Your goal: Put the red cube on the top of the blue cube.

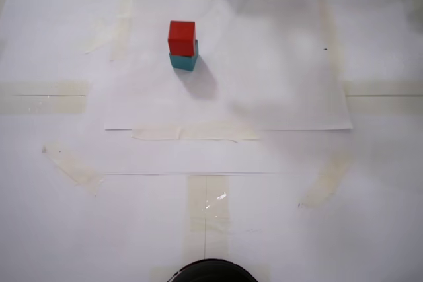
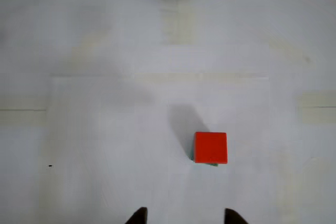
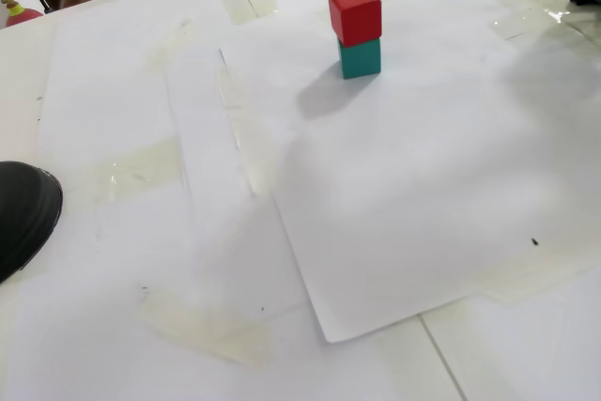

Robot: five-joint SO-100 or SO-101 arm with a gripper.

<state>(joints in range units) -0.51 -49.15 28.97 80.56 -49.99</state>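
red cube (image 1: 182, 36) sits on blue cube (image 1: 184, 61) | claw (image 2: 184, 219) empty, fingers spread apart | stack lies just ahead of the claw, a bit right, in wrist view

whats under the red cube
The blue cube sits directly under the red cube, on white paper. In the wrist view the red cube covers nearly all of it; only a teal sliver shows. The blue cube's top face is hidden.
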